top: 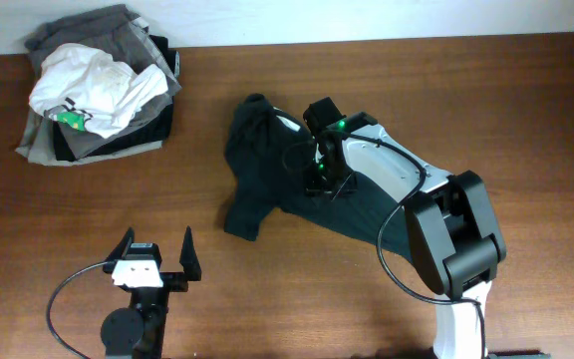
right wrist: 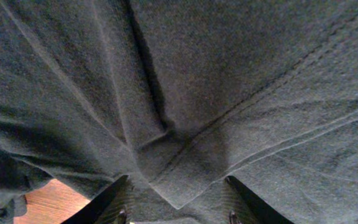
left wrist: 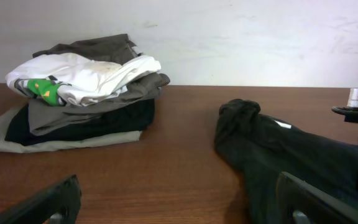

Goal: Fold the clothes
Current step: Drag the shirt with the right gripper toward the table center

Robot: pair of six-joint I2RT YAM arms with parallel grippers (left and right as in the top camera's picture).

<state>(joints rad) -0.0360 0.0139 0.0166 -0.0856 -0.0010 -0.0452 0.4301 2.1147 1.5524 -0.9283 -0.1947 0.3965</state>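
The right jaws stand about half apart, pressed down astride a ridge of the dark T-shirt (right wrist: 197,93); whether they've truly pinched it, I can't tell. The shirt lies crumpled just right of the desk's (top: 466,90) middle. Near left, the left jaws gape wide, empty.
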